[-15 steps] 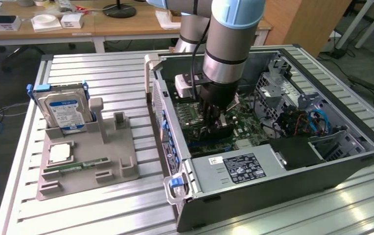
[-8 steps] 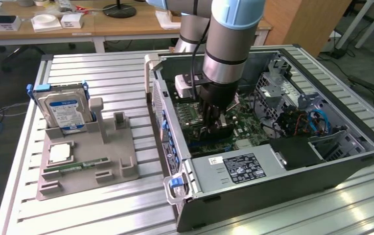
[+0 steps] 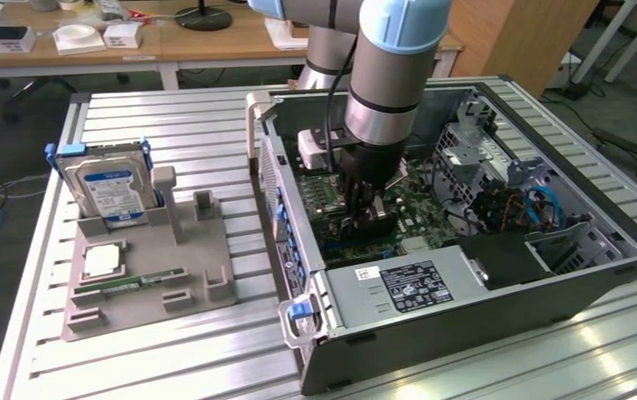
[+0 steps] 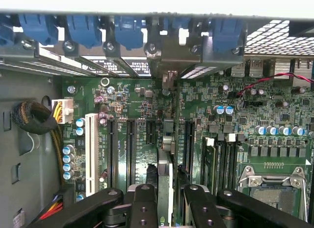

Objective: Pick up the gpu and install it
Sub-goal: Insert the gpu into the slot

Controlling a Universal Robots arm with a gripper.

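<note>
In the exterior view, the arm reaches down into the open computer case [image 3: 585, 275], which lies on its side on the slatted metal table [image 3: 185, 350]; the gripper [image 3: 365, 212] is low over the green motherboard [image 3: 418, 218], clenched on the gpu [image 3: 354, 218], a dark card held on edge just above the board. Toward the exterior view's left, a grey fixture [image 3: 146, 283] on the table holds a blue-labelled hard drive [image 3: 111, 187] standing upright, a cpu [image 3: 102, 261] lying flat and a slim green memory stick [image 3: 129, 282]. In the wrist view, the black fingers [image 4: 142, 203] close on either side of the gpu [image 4: 166, 188], seen edge-on and running away from the camera down the middle of the motherboard [image 4: 245, 115], over a slot between the long black expansion slots [image 4: 130, 149]. Its silver bracket [image 4: 169, 80] sits near the case's rear wall, beneath the row of blue slot latches [image 4: 83, 29]. The empty cpu socket [image 4: 272, 186] lies off to one side.
</note>
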